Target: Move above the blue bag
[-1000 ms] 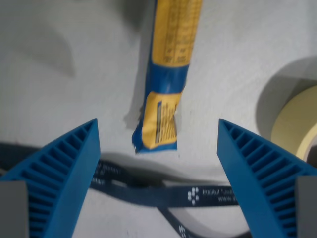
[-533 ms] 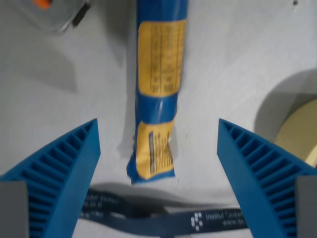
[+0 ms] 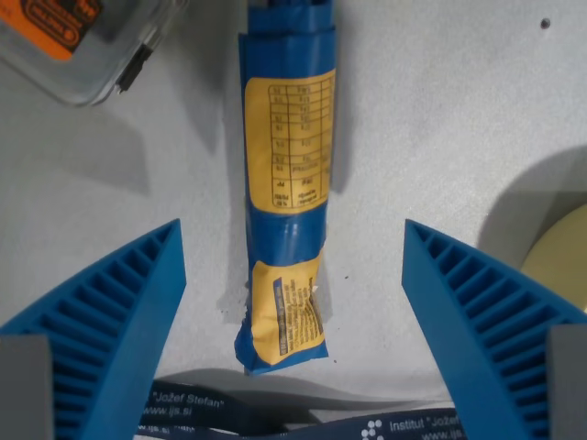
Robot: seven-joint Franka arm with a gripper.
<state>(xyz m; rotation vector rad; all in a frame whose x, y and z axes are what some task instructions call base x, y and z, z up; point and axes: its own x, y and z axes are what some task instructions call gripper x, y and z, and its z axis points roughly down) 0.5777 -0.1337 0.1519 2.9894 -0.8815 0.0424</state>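
Your claw (image 3: 293, 302) stands with its two ribbed blue fingers (image 3: 110, 312) spread wide apart and nothing between the pads, one finger at the wrist view's left and the other at the wrist view's right. Between them, lying flat on the pale desk (image 3: 431, 119), you see the blue bag (image 3: 284, 183) — a long, narrow rolled pack in blue with yellow printed panels, running from the top edge of the view down to a crumpled lower end near the bottom. It sits a little toward the wrist view's left of the midpoint between the fingers and touches neither of them. Just below its lower end a dark blue lanyard (image 3: 275, 423) with white lettering crosses the bottom of the view; the bag's end lies just beside it, and you cannot tell whether the two touch. At the top of the wrist view's left there is a clear plastic case (image 3: 83, 46) with an orange label, lying apart from the bag. At the wrist view's right edge a pale yellow roll (image 3: 561, 246) shows only in part — it lies well apart from the bag and casts a soft shadow on the desk
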